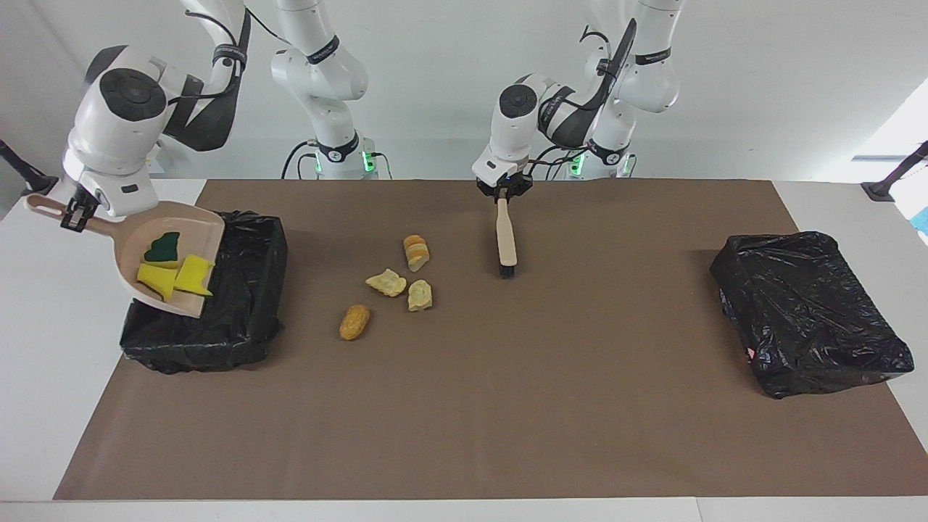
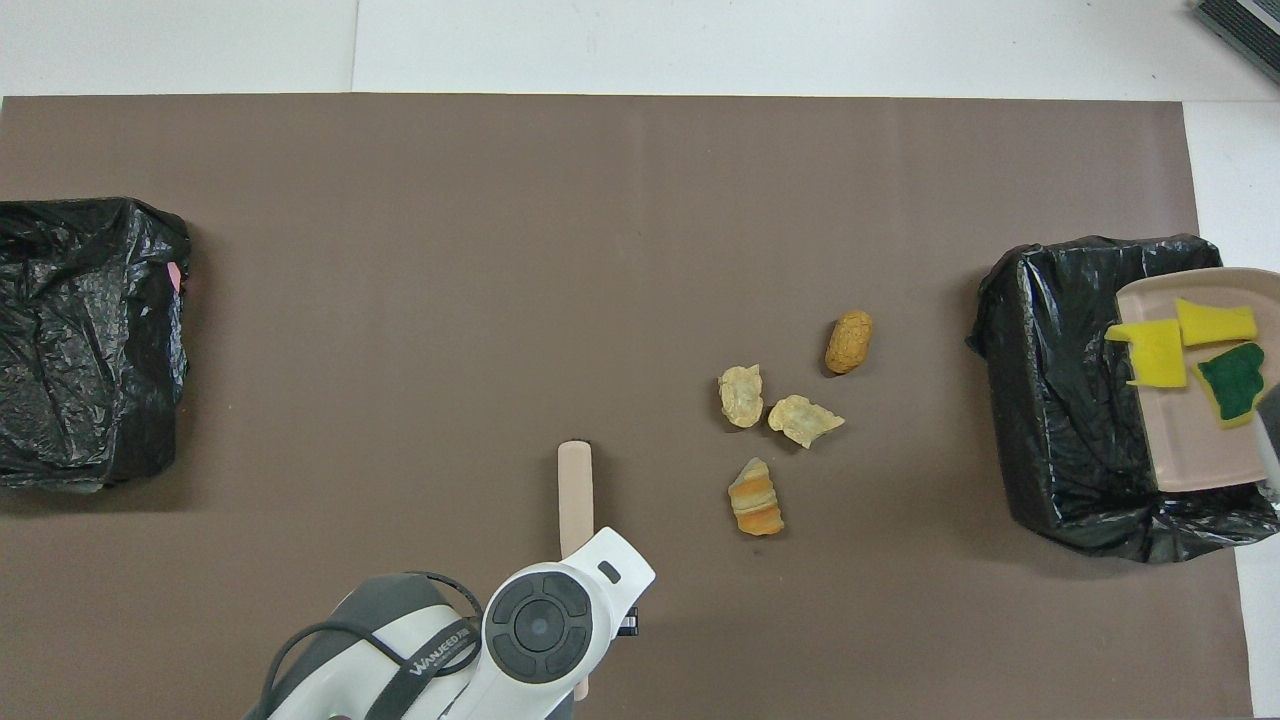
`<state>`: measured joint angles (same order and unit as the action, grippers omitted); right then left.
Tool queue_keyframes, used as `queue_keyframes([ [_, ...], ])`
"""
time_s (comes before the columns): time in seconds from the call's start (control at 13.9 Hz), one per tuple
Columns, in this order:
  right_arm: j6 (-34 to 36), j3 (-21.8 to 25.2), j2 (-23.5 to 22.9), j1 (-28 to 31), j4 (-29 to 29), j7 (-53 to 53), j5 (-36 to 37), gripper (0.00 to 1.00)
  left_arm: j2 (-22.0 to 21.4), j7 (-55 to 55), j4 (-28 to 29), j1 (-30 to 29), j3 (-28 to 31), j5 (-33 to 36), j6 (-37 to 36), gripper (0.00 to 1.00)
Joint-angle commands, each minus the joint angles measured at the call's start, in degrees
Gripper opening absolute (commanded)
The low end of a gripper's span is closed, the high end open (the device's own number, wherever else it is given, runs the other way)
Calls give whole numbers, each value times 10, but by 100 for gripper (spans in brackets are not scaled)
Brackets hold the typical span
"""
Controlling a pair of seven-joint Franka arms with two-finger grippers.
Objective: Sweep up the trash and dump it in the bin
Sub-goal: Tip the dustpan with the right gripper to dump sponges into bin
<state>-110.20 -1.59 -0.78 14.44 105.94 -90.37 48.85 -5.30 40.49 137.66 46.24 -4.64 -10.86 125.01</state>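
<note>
The beige plastic dustpan with light, soft yellow sponge scraps is held tipped over the black-lined bin by the clenched right gripper. The beige brush is gripped by its handle in the left gripper. The tan bread chunks look light and crumbly.

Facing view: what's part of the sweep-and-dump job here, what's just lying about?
In the job:
- sponge scraps in the dustpan, tilted over the bin
- right gripper holding the dustpan
- bread chunks on the mat
- brush in the left gripper

Lying about:
- second bin, at the left arm's end

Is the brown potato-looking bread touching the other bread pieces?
Apart. The overhead view shows bare brown mat between the oval bread chunk and the nearest flat chunk.
</note>
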Motion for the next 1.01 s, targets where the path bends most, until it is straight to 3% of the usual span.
queue_keyframes([
  [0.0, 9, -2, 19, -1, 18, 22, 38, 0, -9, 5, 16, 10, 9, -8, 17, 33],
  [0.07, 10, -2, 23, -1, 18, 23, 44, 0, -9, 5, 16, 9, 9, -8, 19, 54],
  [0.36, 21, -4, 45, -3, 16, 19, 70, 0, -7, 5, 14, 7, 9, -8, 16, 73],
  [0.43, 24, -6, 53, -17, 20, 23, 98, 0, -5, 6, 9, 4, 10, -8, 9, 92],
  [0.5, 30, -5, 53, -28, 20, 33, 117, 0, -7, 4, 7, 2, 11, -8, 9, 100],
  [0.65, 44, -6, 56, -32, 23, 52, 136, 0, -9, 4, -6, -1, 16, -7, 4, 100],
  [0.94, 49, -6, 65, -48, 32, 54, 147, 0, -16, -7, -62, -70, 16, 7, -36, 100],
])
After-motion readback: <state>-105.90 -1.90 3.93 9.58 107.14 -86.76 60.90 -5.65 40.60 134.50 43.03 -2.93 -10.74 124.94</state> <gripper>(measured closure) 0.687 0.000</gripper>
